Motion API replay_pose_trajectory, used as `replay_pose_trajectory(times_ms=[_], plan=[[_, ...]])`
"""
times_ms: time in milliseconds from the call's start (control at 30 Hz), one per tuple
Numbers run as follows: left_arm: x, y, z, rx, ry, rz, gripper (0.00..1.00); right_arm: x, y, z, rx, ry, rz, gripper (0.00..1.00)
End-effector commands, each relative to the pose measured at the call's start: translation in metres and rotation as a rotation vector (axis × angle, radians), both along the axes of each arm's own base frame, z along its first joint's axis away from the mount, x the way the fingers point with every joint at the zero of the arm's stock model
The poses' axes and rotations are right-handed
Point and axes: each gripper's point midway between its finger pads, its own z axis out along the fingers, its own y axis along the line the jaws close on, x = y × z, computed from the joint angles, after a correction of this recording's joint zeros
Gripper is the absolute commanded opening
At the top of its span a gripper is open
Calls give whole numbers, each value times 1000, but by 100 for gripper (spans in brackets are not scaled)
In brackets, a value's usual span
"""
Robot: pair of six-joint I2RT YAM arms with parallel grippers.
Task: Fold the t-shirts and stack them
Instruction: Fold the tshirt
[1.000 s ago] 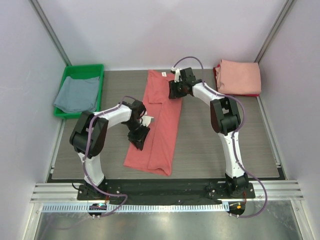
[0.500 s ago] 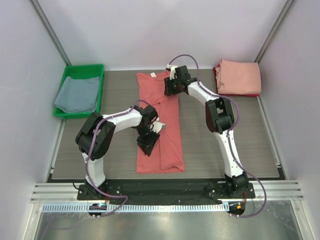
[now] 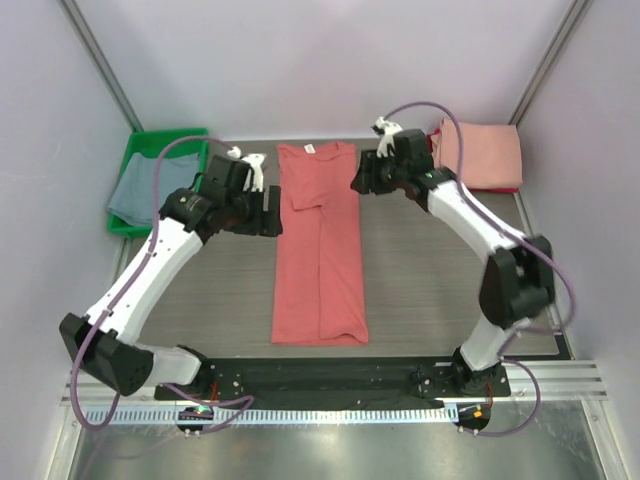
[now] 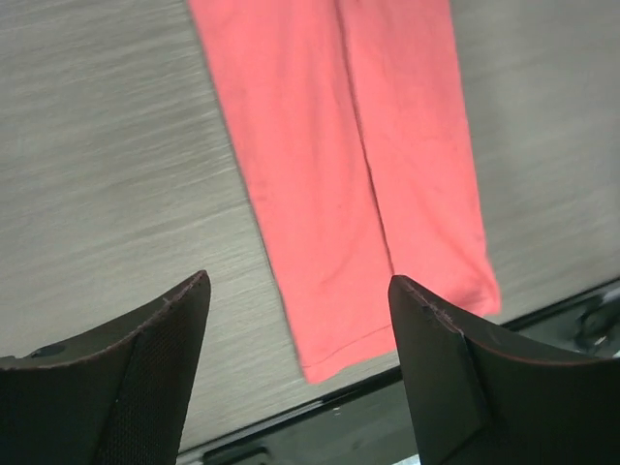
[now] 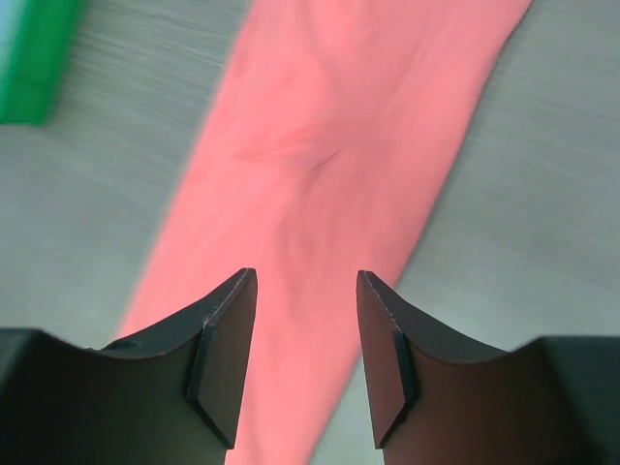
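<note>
coral-red t-shirt (image 3: 318,250) lies flat mid-table, a smooth long strip with its neck label (image 3: 310,149) at the far end. I see left fingers (image 4: 145,368) spread wide, gripping nothing, beside its left edge; right fingers (image 5: 228,349) parted, empty, by its far right edge. table (image 3: 430,280) grey wood-grain, pale walls (image 3: 300,60) around
</note>
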Motion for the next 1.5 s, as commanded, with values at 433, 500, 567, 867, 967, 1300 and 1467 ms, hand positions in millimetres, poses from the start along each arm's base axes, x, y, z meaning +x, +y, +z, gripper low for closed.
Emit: replay_pose_trajectory(times_ms=[433, 500, 567, 867, 967, 1300, 1467], plan=[[-92, 35, -137, -117, 549, 334, 75, -280, -31, -125, 375, 795, -146, 50], [-109, 34, -154, -138, 602, 364, 72, -288, -34, -130, 353, 820, -151, 50], [-122, 27, -164, -188, 660, 364, 66, -295, -32, -133, 344, 858, -146, 50], [-131, 6, -194, -281, 698, 369, 61, -328, -15, -157, 272, 975, -92, 50], [-136, 7, -200, -250, 705, 362, 61, -332, -14, -158, 257, 994, -78, 50], [-156, 17, -216, -119, 728, 356, 59, -343, -10, -167, 234, 1034, -61, 47], [-161, 18, -227, -69, 734, 347, 56, -350, -14, -173, 204, 1048, -68, 44]])
